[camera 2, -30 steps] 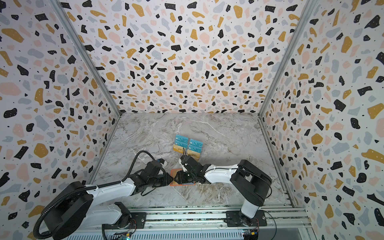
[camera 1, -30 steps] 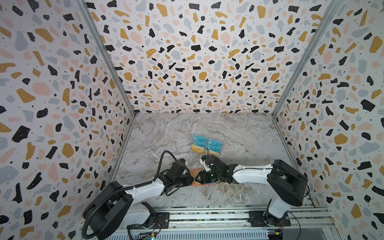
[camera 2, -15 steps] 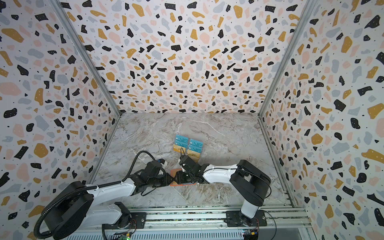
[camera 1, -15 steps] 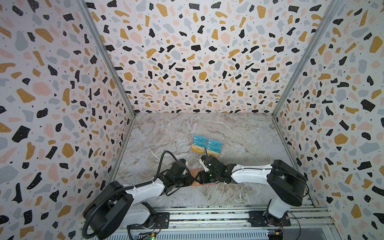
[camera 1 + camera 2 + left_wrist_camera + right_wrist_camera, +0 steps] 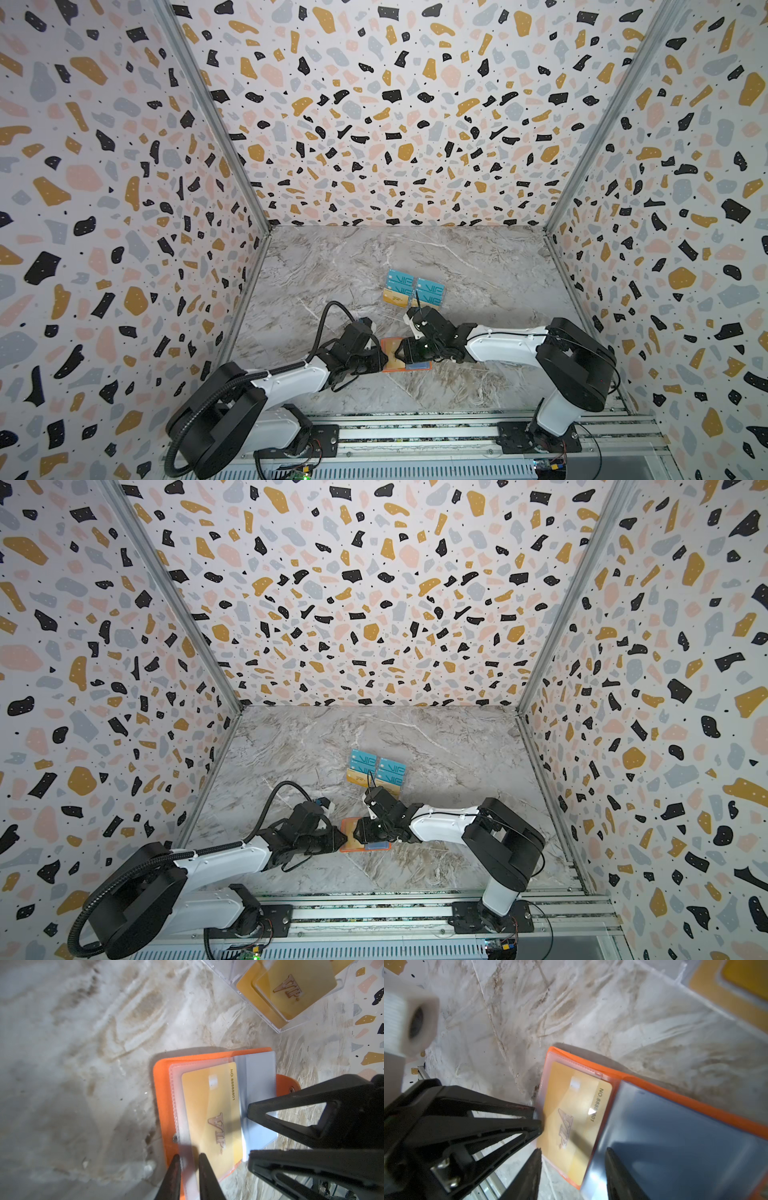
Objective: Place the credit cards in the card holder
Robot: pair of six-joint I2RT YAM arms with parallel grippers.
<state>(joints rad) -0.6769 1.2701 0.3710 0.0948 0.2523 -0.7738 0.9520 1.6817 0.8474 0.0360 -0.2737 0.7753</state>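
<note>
Holder: lay open and flat on the table near the front rail, between the two grippers.
Gold card: sat in a clear sleeve on the holder's left half, "VIP" side up.
Blue leaf: covered the right half. I could not tell whether it was a card or a sleeve.
Left gripper: fingers were narrow, pinching the sleeve's edge at the holder's left side.
Right gripper: fingers stood partly apart with the tips at the blue leaf's edge beside the gold card. They gripped nothing I could see.
Other cards: teal and gold, standing in a clear rack farther back, apart from the holder.
</note>
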